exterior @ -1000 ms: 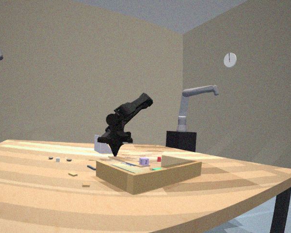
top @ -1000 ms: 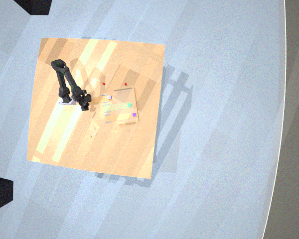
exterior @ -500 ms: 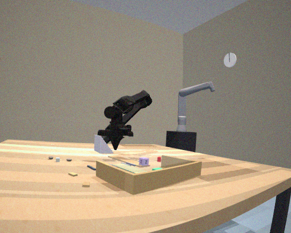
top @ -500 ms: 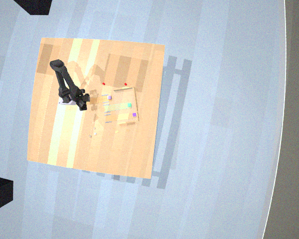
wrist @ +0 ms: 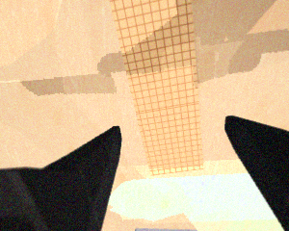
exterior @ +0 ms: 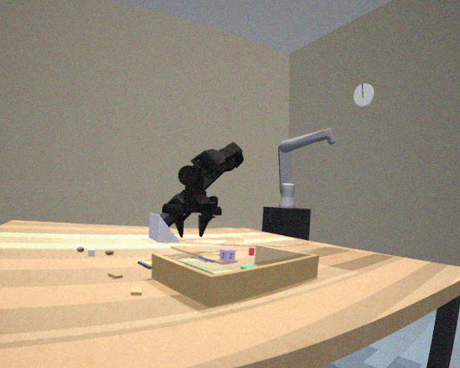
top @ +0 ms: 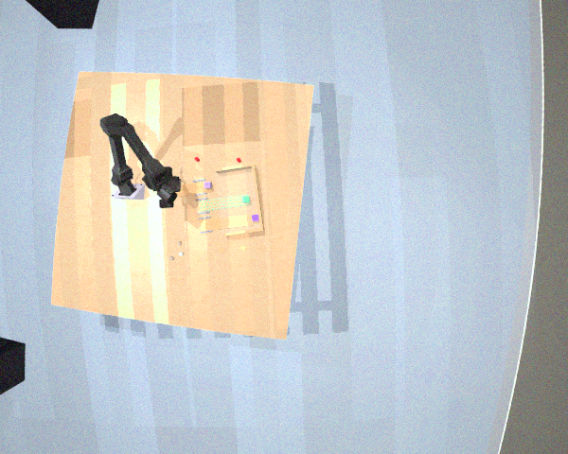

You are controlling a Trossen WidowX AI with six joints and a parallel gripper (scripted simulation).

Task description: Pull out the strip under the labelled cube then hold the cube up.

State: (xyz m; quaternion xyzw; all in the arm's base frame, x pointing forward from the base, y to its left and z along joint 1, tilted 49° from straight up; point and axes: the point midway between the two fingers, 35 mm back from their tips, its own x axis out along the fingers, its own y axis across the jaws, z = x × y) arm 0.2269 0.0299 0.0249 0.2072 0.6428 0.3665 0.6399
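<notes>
The labelled cube (top: pixel 207 184) (exterior: pixel 227 255) is lilac with dark letters like Z on its faces. It rests on the far part of an orange grid-lined strip (top: pixel 200 187) (wrist: pixel 166 96), which runs toward the arm. My gripper (exterior: pixel 191 236) (wrist: pixel 171 127) is open and empty, above the table on the arm's side of the cube. In the wrist view the strip's near end lies between and beyond the fingertips, touched by neither. A green-lined strip (top: pixel 222 202) has a teal cube (top: pixel 245 199) at its far end. A pale orange strip (top: pixel 238 221) lies by a purple cube (top: pixel 256 218).
A low wooden-walled tray (top: pixel 258 195) (exterior: pixel 261 281) surrounds the far ends of the strips. Thin blue bars stand beside their near parts. Two red blocks (top: pixel 196 159) (top: pixel 239 160) lie to one side. Pebbles (exterior: pixel 80 248) (exterior: pixel 109 252), a pale cube (exterior: pixel 91 252) and wooden chips (exterior: pixel 115 274) lie on the other.
</notes>
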